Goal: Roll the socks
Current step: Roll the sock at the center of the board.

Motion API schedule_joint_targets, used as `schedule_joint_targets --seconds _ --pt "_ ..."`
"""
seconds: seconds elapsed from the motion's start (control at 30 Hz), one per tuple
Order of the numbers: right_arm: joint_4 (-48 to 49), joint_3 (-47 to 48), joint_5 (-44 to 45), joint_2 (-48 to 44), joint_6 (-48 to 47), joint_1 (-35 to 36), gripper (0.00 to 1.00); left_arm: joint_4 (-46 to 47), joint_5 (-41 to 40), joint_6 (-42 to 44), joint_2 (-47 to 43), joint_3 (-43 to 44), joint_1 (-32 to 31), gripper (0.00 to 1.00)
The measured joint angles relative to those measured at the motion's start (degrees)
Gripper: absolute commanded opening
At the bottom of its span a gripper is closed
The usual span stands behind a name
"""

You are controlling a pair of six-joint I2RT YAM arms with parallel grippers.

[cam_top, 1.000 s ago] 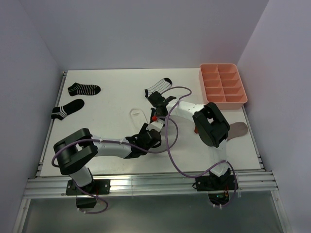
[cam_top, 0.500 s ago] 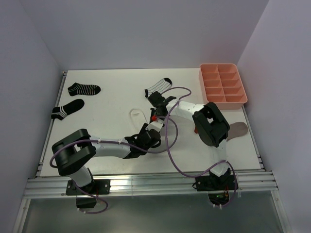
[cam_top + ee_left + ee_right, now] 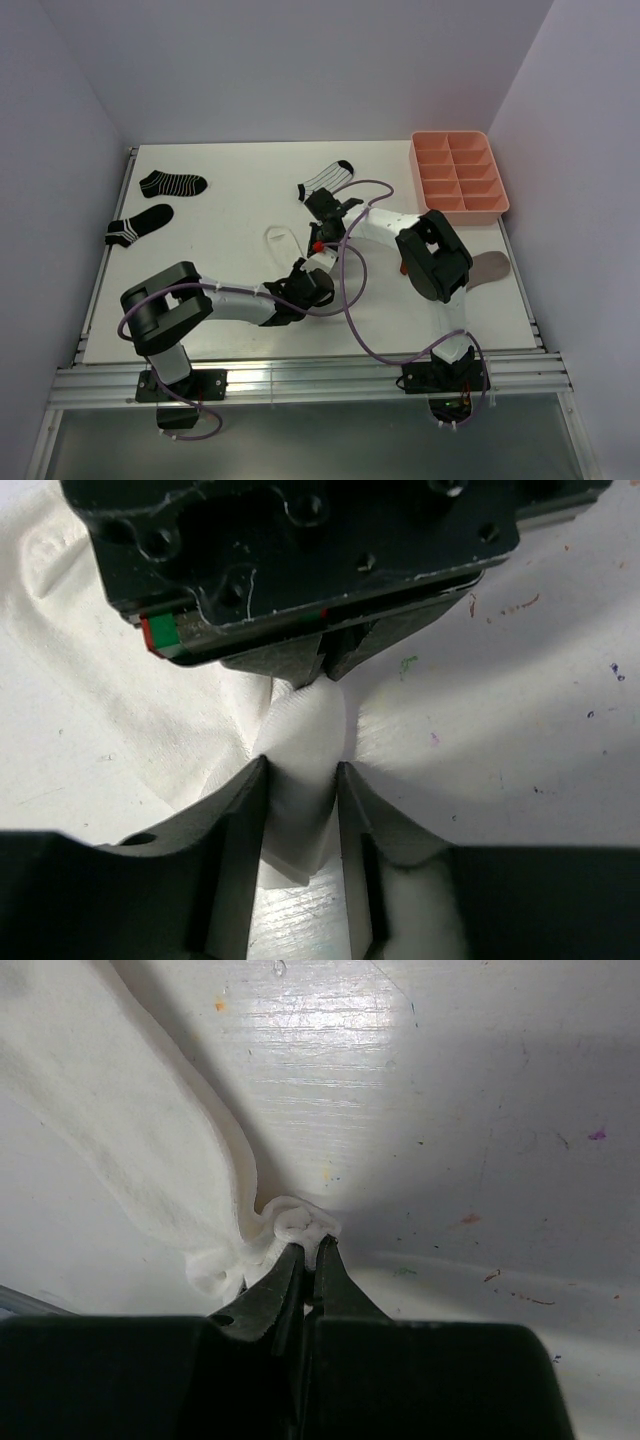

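A: White cloth fills the left gripper [image 3: 300,765]; its 2 fingers are closing on a fold of the white sock [image 3: 300,715]
B: The right gripper [image 3: 308,1250] pinches the sock's end tight, mid table [image 3: 220,215]. I think rolling is just starting; next, turn it over slowly
A: Only the top view shows the black striped socks [image 3: 172,183], far left

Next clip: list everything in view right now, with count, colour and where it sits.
black striped socks: two, black with white stripes, far left of the table, lying apart
striped white sock: one, white with black toe and heel, far middle
plain white sock: one, white, centre, between both grippers
taupe sock: one, taupe, right edge, partly behind the right arm
tray: one, pink, compartmented, far-right corner
table: one, white
left gripper: black, closing on a fold of the plain white sock
right gripper: black, pinching its bunched edge
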Motion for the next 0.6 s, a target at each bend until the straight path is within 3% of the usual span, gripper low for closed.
schedule_joint_targets --seconds 0.07,0.2,0.37,0.47,0.57,0.6 --pt "0.1 0.0 -0.4 0.0 0.0 -0.1 0.0 -0.3 -0.2 -0.3 0.3 0.2 0.0 0.27" --pt "1.5 -0.7 -1.7 0.0 0.0 -0.6 0.0 -0.6 -0.2 -1.0 0.4 0.4 0.0 0.01" --pt "6.4 -4.1 -3.2 -1.6 0.2 -1.2 0.0 -1.8 0.7 -1.5 0.4 1.1 0.2 0.01" --pt "10.6 -7.6 -3.5 -3.6 0.8 -1.7 0.09 -2.6 4.1 -1.9 -0.5 1.2 1.8 0.01" --pt "15.8 -12.6 -3.5 -6.8 1.7 -2.8 0.19 -3.1 12.4 -3.8 -2.6 1.1 5.4 0.01" --pt "16.9 -14.4 -3.4 -8.2 2.2 -3.3 0.27 -3.1 15.1 -4.5 -3.1 1.0 6.7 0.01"
